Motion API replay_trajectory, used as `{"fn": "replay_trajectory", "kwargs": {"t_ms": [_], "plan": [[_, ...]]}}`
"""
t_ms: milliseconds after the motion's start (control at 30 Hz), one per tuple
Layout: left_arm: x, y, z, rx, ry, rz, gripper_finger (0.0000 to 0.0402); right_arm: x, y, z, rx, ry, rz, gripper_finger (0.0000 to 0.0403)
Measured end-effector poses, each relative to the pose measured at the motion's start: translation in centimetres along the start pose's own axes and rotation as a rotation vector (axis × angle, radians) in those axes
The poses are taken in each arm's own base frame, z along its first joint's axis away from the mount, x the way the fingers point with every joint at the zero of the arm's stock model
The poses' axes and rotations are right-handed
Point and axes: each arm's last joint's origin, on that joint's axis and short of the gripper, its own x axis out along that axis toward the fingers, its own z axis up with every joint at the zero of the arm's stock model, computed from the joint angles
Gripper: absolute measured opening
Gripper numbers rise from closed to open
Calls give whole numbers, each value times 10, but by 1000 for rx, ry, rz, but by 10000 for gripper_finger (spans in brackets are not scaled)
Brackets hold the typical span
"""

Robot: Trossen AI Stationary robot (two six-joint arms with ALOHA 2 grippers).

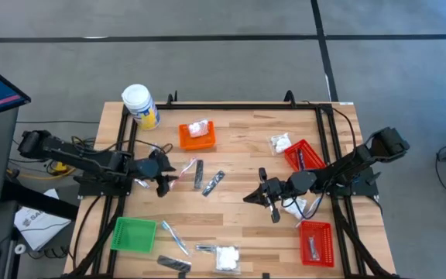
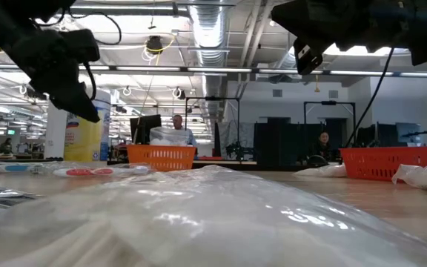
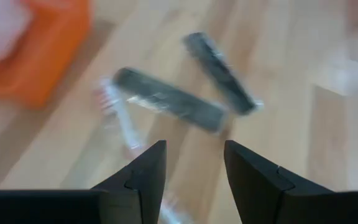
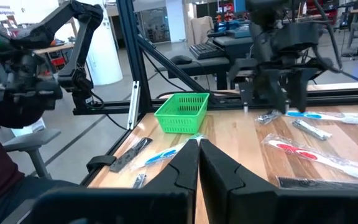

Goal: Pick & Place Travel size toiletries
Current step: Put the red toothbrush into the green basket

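While the wooden counter (image 1: 238, 209) carries everything, the largest thing standing on it is the white-lidded jar (image 1: 140, 106) at the far left corner. Four mesh baskets follow: an orange basket (image 1: 197, 136) holding a white lumpy packet (image 1: 199, 128), a green basket (image 1: 133, 235) near the front left, and two red baskets (image 1: 303, 155) (image 1: 316, 241) on the right side. The left arm reaches in from the left, and its left end effector (image 1: 163, 180) hangs low over the counter with its fingers (image 3: 143, 177) parted and nothing between them. Just beyond those fingertips lie two slim dark sachets (image 1: 198, 173) (image 1: 214, 183), side by side, and a thin clear-wrapped stick (image 1: 181, 169) lies beside the nearer one. The right end effector (image 1: 269, 201) sits over the counter's right half, its fingers (image 4: 188, 163) pressed together and empty, pointing across toward the left arm. More toiletries lie at the front edge: another white packet (image 1: 226, 257), a dark sachet (image 1: 174, 264) and a clear-wrapped stick (image 1: 174, 237) beside the green basket.
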Motion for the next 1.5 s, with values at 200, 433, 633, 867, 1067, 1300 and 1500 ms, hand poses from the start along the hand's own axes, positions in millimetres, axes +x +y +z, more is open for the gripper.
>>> {"fn": "replay_trajectory", "kwargs": {"t_ms": [200, 433, 633, 867, 1067, 1300, 1500], "plan": [[7, -16, 4, 82, 13, -35, 153, 0, 1, 0, 0, -1, 2, 8], [22, -25, 15, 115, 65, 59, 153, 0, 0, 0, 0, -1, -1, 8], [47, -26, 17, 141, 170, 188, 142, 0, -2, 1, -8, -3, -7, 8], [63, -16, 21, 122, 206, 291, 129, 1, -4, 0, -8, 3, -16, 8], [72, -3, 21, 110, 246, 340, 138, 1, -5, 0, -9, 8, -20, 8], [82, 6, 19, 76, 307, 334, 167, 1, -5, 0, -9, 5, -20, 8], [94, 10, 11, 70, 377, 325, 189, 1, -5, 0, -8, 4, -20, 8]]}}
